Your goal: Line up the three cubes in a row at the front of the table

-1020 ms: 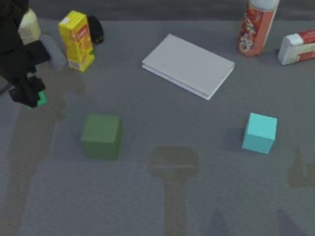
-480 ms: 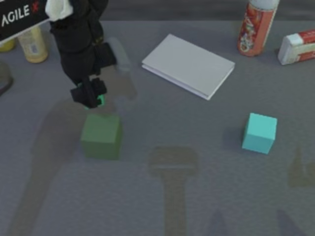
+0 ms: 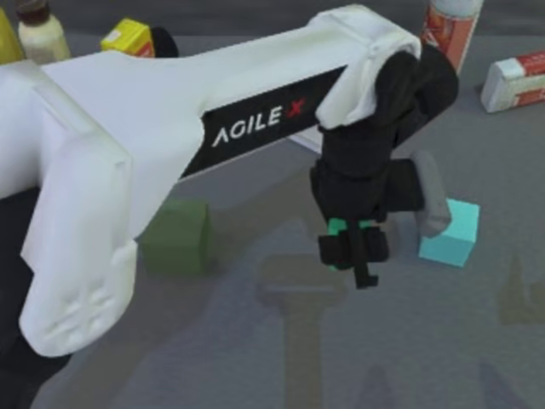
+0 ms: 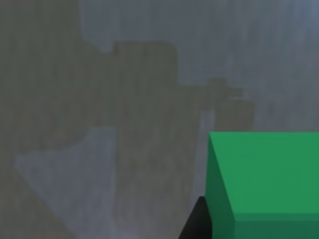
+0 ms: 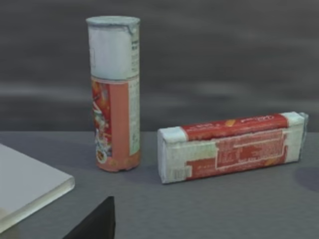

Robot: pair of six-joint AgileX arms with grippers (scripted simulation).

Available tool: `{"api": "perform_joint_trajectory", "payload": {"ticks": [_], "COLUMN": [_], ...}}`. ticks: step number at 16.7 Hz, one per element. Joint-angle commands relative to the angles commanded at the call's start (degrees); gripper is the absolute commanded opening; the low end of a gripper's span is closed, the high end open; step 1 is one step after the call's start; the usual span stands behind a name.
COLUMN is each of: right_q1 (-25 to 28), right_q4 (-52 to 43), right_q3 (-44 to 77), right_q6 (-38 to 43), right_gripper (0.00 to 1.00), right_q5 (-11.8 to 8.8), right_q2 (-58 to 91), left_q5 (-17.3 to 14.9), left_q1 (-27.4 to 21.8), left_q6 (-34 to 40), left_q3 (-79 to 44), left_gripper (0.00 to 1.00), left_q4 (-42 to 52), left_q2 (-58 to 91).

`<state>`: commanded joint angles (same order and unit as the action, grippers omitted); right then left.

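Three cubes are spread over the table (image 3: 255, 358): the olive cube (image 3: 177, 239) sits at left, beside the left arm; the small green cube (image 3: 339, 227) is pinched in the left gripper (image 3: 353, 249) near the middle; the cyan cube (image 3: 454, 236) rests just right of it. The right gripper is out of the top view, its fingers' state unknowable.

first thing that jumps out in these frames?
The left arm, sweeping across the top view from the left, its left gripper shut on the small bright green cube above mid-table. It hangs between the dark olive cube at left and the cyan cube at right.
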<state>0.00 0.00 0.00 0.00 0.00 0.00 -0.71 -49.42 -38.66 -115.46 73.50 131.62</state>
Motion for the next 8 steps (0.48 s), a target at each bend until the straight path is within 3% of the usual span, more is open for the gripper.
{"api": "perform_joint_trajectory", "payload": {"ticks": [3,8], "right_q1": [0.0,0.0], "right_q4": [0.0,0.0], "right_q3": [0.0,0.0], "right_q6": [0.0,0.0], "right_gripper": [1.0,1.0], "right_q5": [0.0,0.0], "right_q2": [0.0,0.0], "left_q5": [0.2,0.1], "left_q1": [-4.9,-5.2], "left_q6": [2.5,2.6], "left_q3": [-1.5,-1.5], "left_gripper": [0.0,0.0], "left_q4": [0.6,0.5], "left_q2": [0.2,0.0]}}
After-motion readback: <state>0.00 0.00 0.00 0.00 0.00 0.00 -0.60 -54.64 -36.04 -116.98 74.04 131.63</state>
